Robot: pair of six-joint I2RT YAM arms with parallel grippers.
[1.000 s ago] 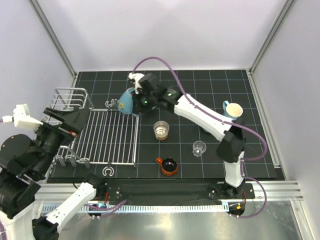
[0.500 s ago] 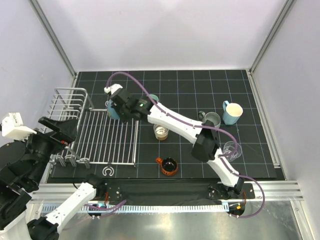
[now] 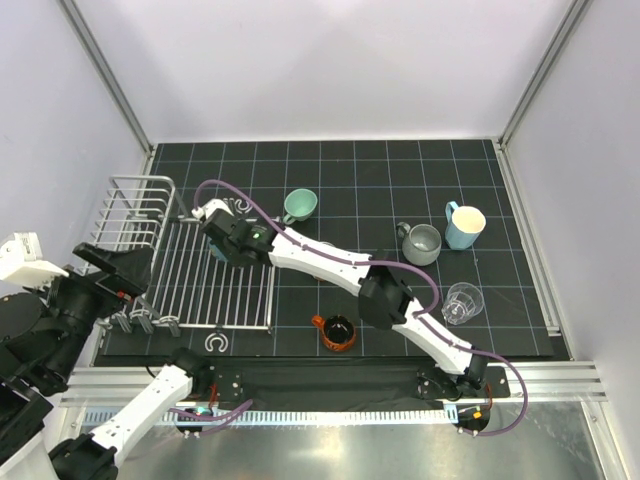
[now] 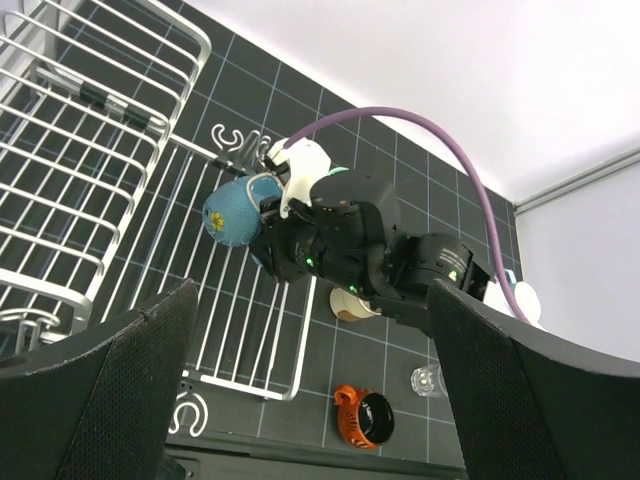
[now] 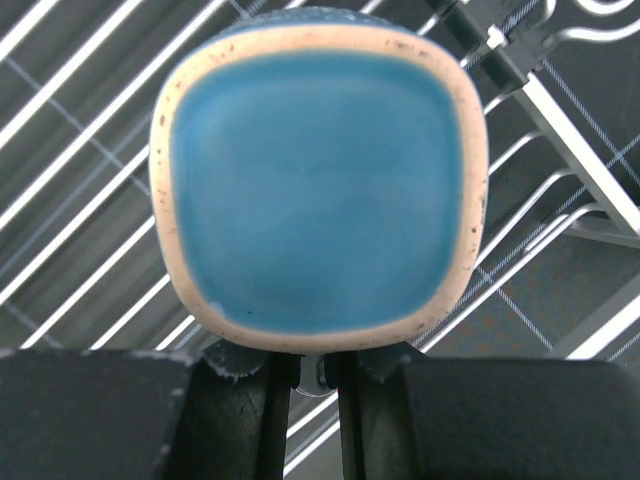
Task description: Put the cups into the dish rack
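Note:
My right gripper (image 3: 226,243) is shut on a blue cup with a cream rim (image 5: 320,190) and holds it over the far end of the dish rack's flat slatted part (image 3: 215,285). The left wrist view shows this cup (image 4: 232,212) above the rack wires (image 4: 90,190). My left gripper (image 3: 112,263) is open and empty over the rack's left side. On the mat stand a mint green cup (image 3: 300,205), a grey mug (image 3: 423,243), a blue mug with cream inside (image 3: 465,226), a clear cup (image 3: 460,303) and an orange cup (image 3: 337,331). A cream-coloured cup (image 4: 352,305) is partly hidden under the right arm.
The rack's raised basket part (image 3: 135,200) stands at the far left, next to the left wall. The right arm (image 3: 330,262) stretches diagonally across the mat's middle. White C-shaped wire hooks stick out by the rack's corners.
My right arm has shifted a little left with the blue cup, from the rack's far edge to over the rack's slats. The left arm has drawn back slightly to the left.

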